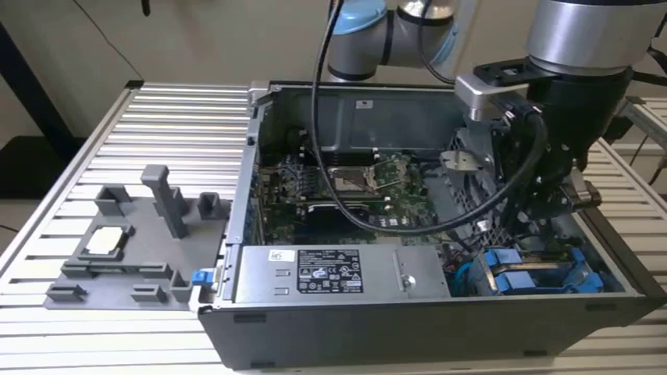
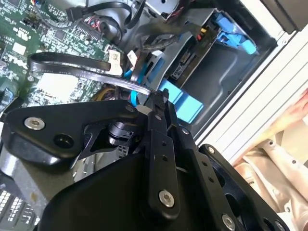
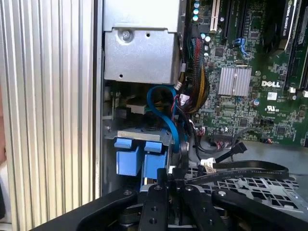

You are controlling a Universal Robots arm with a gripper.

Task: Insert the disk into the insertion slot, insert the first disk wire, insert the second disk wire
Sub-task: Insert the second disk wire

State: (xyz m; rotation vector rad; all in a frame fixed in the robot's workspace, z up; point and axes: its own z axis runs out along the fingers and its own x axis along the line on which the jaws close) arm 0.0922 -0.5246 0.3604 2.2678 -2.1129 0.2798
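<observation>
1. My gripper (image 3: 172, 182) was down in the open computer case (image 1: 417, 328), just beside the blue carrier tabs (image 3: 137, 156). The fingers (image 2: 161, 108) looked pinched together on a thin cable end, probably a disk wire (image 3: 166, 118); I could not confirm the pinch.
2. The disk (image 1: 536, 277) sat in its blue carrier inside the insertion slot (image 3: 250, 185), next to the power-supply box (image 1: 333, 273).
3. Risk: loose wires crowded the bay, so any travel could have snagged the flat black cable (image 2: 67, 65).
4. Risk: a shallow pinch could have let the connector twist and miss its port.
5. Risk: a person's hand (image 2: 301, 108) hovered near the case edge.
</observation>
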